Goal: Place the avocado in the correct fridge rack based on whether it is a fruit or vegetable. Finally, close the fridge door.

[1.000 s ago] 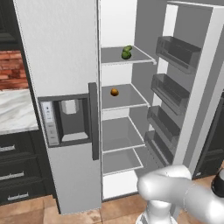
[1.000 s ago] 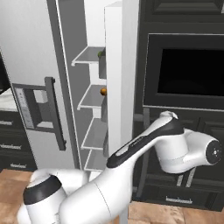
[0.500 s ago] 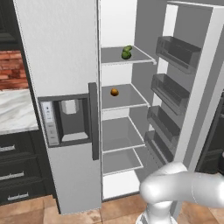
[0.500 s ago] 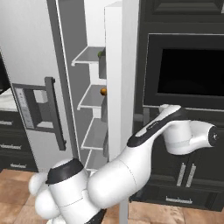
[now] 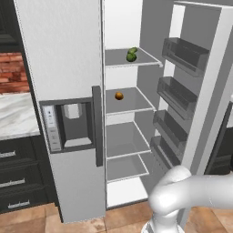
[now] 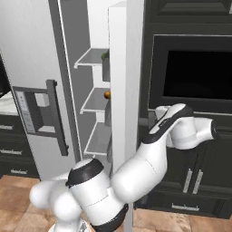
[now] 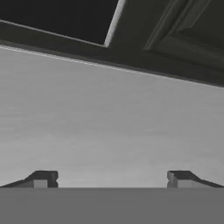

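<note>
The fridge door stands wide open, its outer grey face close before the claw, whose fingertips are spread wide with nothing between them. The avocado lies on the top shelf, at 12 o'clock from the orange ball. Since a second ago, the arm has swung further right behind the door.

Dark green avocado, orange ball, light-grey fridge door, red brick wall.
</note>
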